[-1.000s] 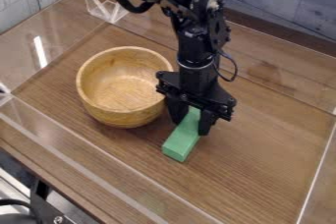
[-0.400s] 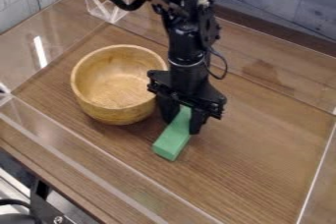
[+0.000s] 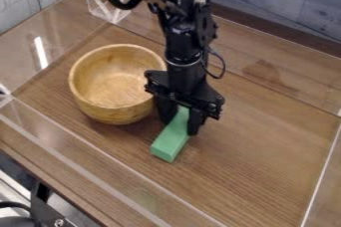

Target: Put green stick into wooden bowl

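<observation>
The green stick (image 3: pixel 168 144) lies on the wooden tabletop just right of the wooden bowl (image 3: pixel 91 105), its far end tipped up between my fingers. My gripper (image 3: pixel 181 119) points straight down over that end and is shut on the green stick, one black finger on each side. The near end of the stick rests on the table. The bowl is upright and its hollow is empty. Its right wall stands very close to my finger on that side; whether they touch I cannot tell.
Clear plastic walls (image 3: pixel 80 146) fence the table along the front and left. A clear bracket (image 3: pixel 104 10) stands at the back left. Bare wood tabletop (image 3: pixel 260 141) stretches to the right of the gripper.
My gripper has slid a little to the left with the green stick in it. The wooden bowl has shifted left by about as much.
</observation>
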Available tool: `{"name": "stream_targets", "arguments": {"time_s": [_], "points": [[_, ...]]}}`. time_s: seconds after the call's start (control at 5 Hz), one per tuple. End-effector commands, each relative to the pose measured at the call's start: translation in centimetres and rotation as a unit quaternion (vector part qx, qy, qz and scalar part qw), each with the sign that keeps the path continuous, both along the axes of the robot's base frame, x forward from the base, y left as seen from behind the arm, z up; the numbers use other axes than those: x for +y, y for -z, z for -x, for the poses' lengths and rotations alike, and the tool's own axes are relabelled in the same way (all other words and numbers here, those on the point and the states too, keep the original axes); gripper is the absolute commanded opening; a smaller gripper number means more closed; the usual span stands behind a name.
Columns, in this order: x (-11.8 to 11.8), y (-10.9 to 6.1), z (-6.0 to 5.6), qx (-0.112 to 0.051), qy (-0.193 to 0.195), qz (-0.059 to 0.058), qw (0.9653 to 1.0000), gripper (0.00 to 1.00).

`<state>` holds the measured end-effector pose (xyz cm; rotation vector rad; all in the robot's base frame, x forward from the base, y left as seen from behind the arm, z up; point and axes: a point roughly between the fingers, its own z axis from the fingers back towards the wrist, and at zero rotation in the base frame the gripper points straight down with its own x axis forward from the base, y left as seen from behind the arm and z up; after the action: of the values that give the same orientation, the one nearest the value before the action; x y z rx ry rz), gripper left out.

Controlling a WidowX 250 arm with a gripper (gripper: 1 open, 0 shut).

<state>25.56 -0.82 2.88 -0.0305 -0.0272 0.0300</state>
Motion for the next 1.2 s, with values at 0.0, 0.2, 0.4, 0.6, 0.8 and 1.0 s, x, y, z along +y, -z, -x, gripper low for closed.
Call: {"name": "stream_targets", "arguments": {"time_s": [0.0,0.2,0.4,0.6,0.8,1.0], "points": [[0.8,-0.8,-0.3,-0.015,-0.01,-0.001,0.9998,0.0],[1.0,-0.8,-0.2,-0.014,-0.011,-0.001,0.9998,0.0],[1.3,-0.9,-0.1,-0.014,-0.011,-0.001,0.9998,0.0],[1.5,-0.9,0.0,-0.013,-0.011,-0.001,0.9999,0.0],[1.7,-0.9,0.1,-0.013,-0.011,0.0,0.9999,0.0],[1.9,-0.9,0.2,-0.012,-0.012,0.0,0.9999,0.0]]}}
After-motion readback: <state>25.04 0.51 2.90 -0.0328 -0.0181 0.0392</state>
